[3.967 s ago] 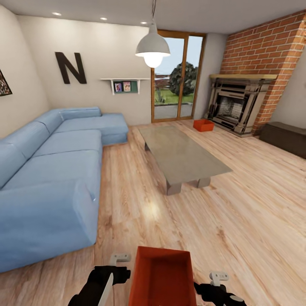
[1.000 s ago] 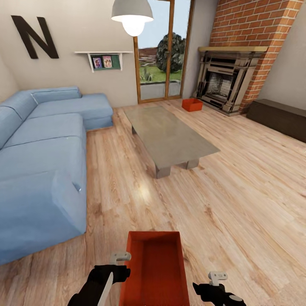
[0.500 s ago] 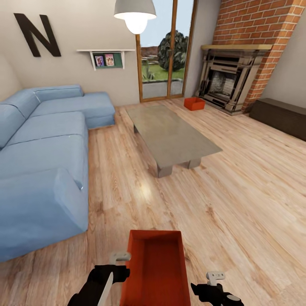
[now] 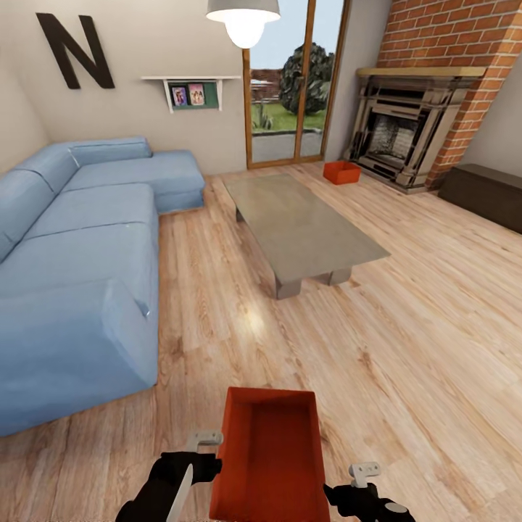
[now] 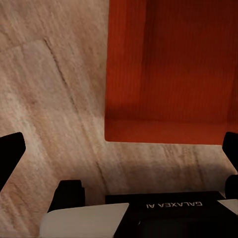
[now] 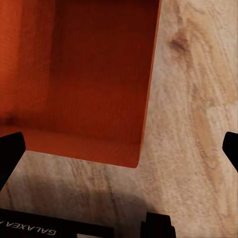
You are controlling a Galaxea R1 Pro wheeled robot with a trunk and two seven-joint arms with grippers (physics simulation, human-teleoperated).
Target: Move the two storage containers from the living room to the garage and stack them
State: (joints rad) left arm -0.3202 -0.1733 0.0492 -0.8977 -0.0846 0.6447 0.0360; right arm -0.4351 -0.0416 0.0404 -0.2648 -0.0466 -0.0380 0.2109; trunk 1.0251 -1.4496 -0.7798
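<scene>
Rust-red storage container [image 4: 268, 457] between left end effector [image 4: 190, 464], right end effector [image 4: 360, 486].

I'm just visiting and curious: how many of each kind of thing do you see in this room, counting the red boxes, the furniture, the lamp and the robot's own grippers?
Storage containers: 2, near and far
Sofa: 1
Coffee table: 1
Hanging lamp: 1
Grippers: 2, left gripper and right gripper
Total: 7
</scene>
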